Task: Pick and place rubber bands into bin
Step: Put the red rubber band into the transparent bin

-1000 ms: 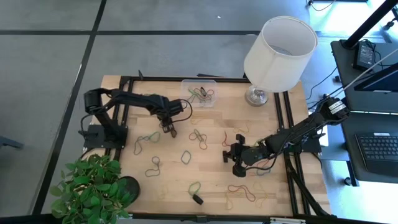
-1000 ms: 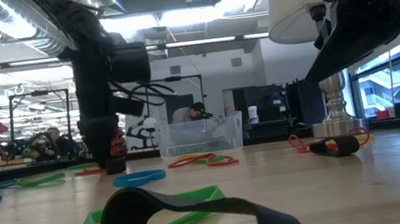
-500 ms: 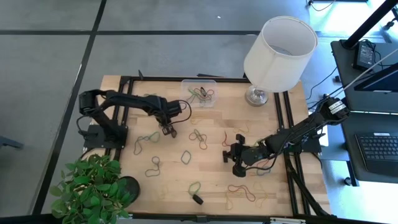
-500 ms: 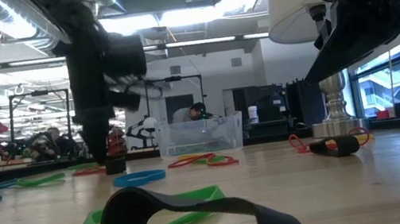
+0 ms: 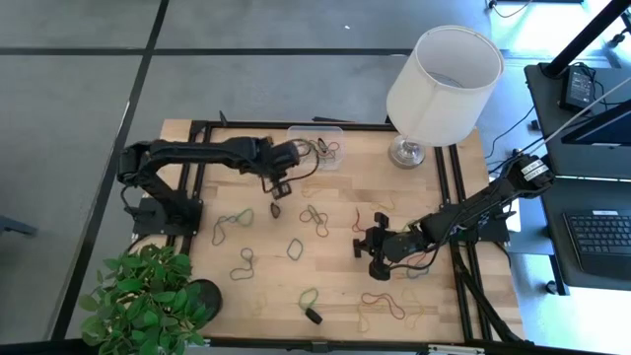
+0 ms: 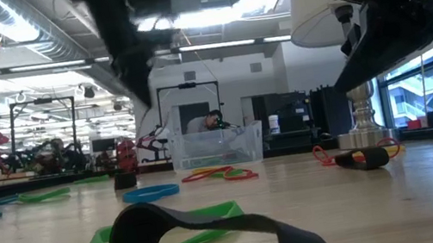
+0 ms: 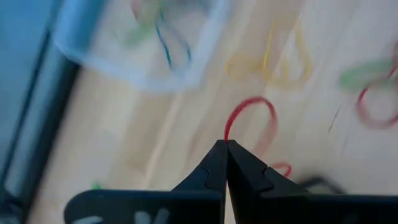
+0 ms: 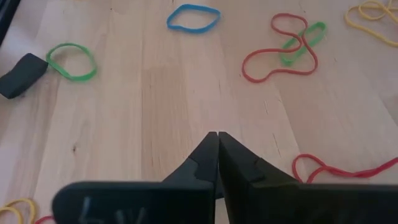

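My left gripper (image 5: 279, 187) hangs above the table just near of the clear bin (image 5: 316, 148), shut on a red rubber band (image 7: 252, 115). The bin holds a few bands and shows blurred in the left wrist view (image 7: 143, 43). Several other rubber bands lie loose on the wood, among them a blue one (image 8: 193, 17), a green one (image 8: 71, 60) and a red one (image 8: 280, 59). My right gripper (image 8: 217, 134) is shut and holds nothing, low over the table right of centre (image 5: 361, 244). My left gripper pinches one end of the red band's loop (image 7: 227, 135) between its two fingertips, coming from above and slanting down. The rest of the loop curves out past the fingertips, slack, and looks clear of the table.
A white lampshade (image 5: 444, 84) on a metal foot stands at the far right. A potted plant (image 5: 143, 301) fills the near left corner. Wide black rubber bands lie on the wood (image 5: 312, 317) (image 8: 22, 74) (image 5: 277, 210). Black rails frame the tabletop (image 5: 177, 130).
My left gripper has risen from the tabletop and gone toward the far edge and the bin, tipping less steeply down. The red band has come up with it. My right gripper has kept still.
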Controlling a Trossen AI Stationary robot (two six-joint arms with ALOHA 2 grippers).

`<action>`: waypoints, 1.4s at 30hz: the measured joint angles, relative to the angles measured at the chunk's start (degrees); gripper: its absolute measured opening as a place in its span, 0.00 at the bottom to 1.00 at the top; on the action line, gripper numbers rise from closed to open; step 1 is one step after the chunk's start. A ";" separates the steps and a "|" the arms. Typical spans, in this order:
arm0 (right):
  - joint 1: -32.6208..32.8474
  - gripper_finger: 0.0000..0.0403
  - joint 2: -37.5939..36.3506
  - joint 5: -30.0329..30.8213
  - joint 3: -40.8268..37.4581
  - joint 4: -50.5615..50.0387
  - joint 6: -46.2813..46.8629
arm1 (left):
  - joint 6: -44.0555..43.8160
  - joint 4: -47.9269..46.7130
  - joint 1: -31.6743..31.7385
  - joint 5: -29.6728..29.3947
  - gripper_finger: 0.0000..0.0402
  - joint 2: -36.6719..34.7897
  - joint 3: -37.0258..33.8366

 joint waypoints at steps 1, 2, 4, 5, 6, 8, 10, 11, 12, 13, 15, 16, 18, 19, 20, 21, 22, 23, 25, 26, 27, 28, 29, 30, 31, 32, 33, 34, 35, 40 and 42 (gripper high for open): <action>0.00 0.04 0.00 0.00 0.00 0.02 0.00 | 0.88 0.18 -0.08 -0.85 0.00 0.00 1.73; 0.00 0.04 0.00 0.00 0.00 0.00 0.00 | 1.73 0.20 -0.21 -1.75 0.00 0.00 3.40; -0.01 0.04 0.00 0.01 0.00 0.00 -0.05 | 3.22 0.24 -0.23 -4.05 0.00 0.00 6.68; -0.02 0.04 0.00 0.01 0.00 0.00 -0.12 | 3.89 0.43 -0.19 -5.39 0.00 0.00 8.30; -0.02 0.04 0.00 0.00 0.00 -0.03 -0.18 | 4.59 0.93 0.03 -6.50 0.00 0.00 9.79; -0.02 0.04 0.02 0.02 0.00 -0.02 -0.22 | 6.52 2.20 0.77 -7.65 0.00 0.00 12.45; -0.02 0.04 0.00 0.02 0.00 -0.04 -0.84 | 8.43 4.38 1.95 -8.18 0.00 0.22 14.63; -0.02 0.04 0.02 0.00 0.00 -0.02 -1.19 | 9.19 5.94 2.61 -8.34 0.00 0.37 15.55; -0.02 0.04 0.00 0.02 0.00 0.00 -1.27 | 9.89 7.34 3.37 -8.34 0.00 0.42 16.13; -0.02 0.04 0.01 0.02 0.00 0.00 -1.25 | 10.59 8.92 4.14 -8.25 0.00 0.44 16.40; -0.02 0.04 0.01 0.01 0.00 0.01 -1.25 | 11.47 12.54 5.67 -7.01 0.00 1.32 16.96; -0.02 0.04 0.02 0.01 0.00 0.05 -1.27 | 11.53 13.17 6.65 -5.68 0.00 1.86 17.08; -0.02 0.04 0.02 0.02 0.00 0.00 -1.22 | 11.49 13.25 8.17 -3.53 0.00 3.50 17.31; -0.02 0.04 0.02 0.02 0.00 -0.02 -1.22 | 11.49 13.60 8.75 -2.39 0.00 4.61 17.48; -0.02 0.04 0.02 0.02 0.00 0.03 -1.25 | 11.53 13.48 9.35 -1.45 0.00 5.70 17.50; -0.02 0.04 0.02 0.02 0.00 0.05 -1.25 | 11.75 13.03 9.94 -0.60 0.00 6.90 17.50; -0.02 0.04 0.02 0.01 0.00 -0.03 -1.24 | 11.94 12.85 10.38 -0.33 0.00 8.39 17.49; -0.02 0.04 0.02 0.00 0.00 -0.11 -1.22 | 12.15 12.80 10.68 0.36 0.00 9.79 17.50; -0.02 0.04 0.02 0.02 0.00 -0.12 -1.25 | 12.20 12.27 11.22 1.68 0.00 12.85 17.47; -0.02 0.04 0.02 0.02 0.00 -0.20 -1.25 | 12.22 12.27 11.43 2.51 0.00 14.28 17.47; -0.02 0.04 0.02 0.02 0.00 -0.28 -1.25 | 12.31 12.23 11.60 3.20 0.00 15.66 17.47; -0.02 0.04 0.02 0.00 0.00 -0.28 -1.25 | 12.34 12.17 11.77 3.90 0.00 17.02 17.47; -0.02 0.04 0.02 0.02 0.00 -0.32 -1.25 | 12.33 11.62 11.89 4.52 0.01 18.21 17.47; -0.02 0.04 0.02 0.02 0.00 -0.41 -1.25 | 12.32 10.77 12.04 5.05 0.01 19.33 17.47; -0.02 0.04 0.02 0.02 0.00 -0.46 -1.25 | 12.29 10.39 12.16 5.15 0.01 20.46 17.47; -0.02 0.04 0.02 0.02 0.00 -0.45 -1.25 | 12.29 9.95 12.22 5.37 0.01 21.42 17.47; -0.02 0.04 0.02 0.01 0.01 -0.47 -1.25 | 12.27 9.18 12.34 5.40 0.01 22.23 17.47; -0.02 0.04 0.02 0.02 0.00 -0.46 -1.25 | 12.27 8.67 12.49 5.49 0.01 23.01 17.45; -0.02 0.04 0.02 0.02 0.00 -0.48 -1.27 | 12.22 8.59 12.59 5.72 0.01 23.71 17.45; -0.02 0.04 0.02 0.02 0.01 -0.45 -1.30 | 9.61 7.61 13.84 9.60 0.07 26.04 17.45; -0.02 0.04 0.02 0.02 0.02 -0.46 -1.30 | 8.99 7.24 14.28 10.61 0.12 26.10 17.45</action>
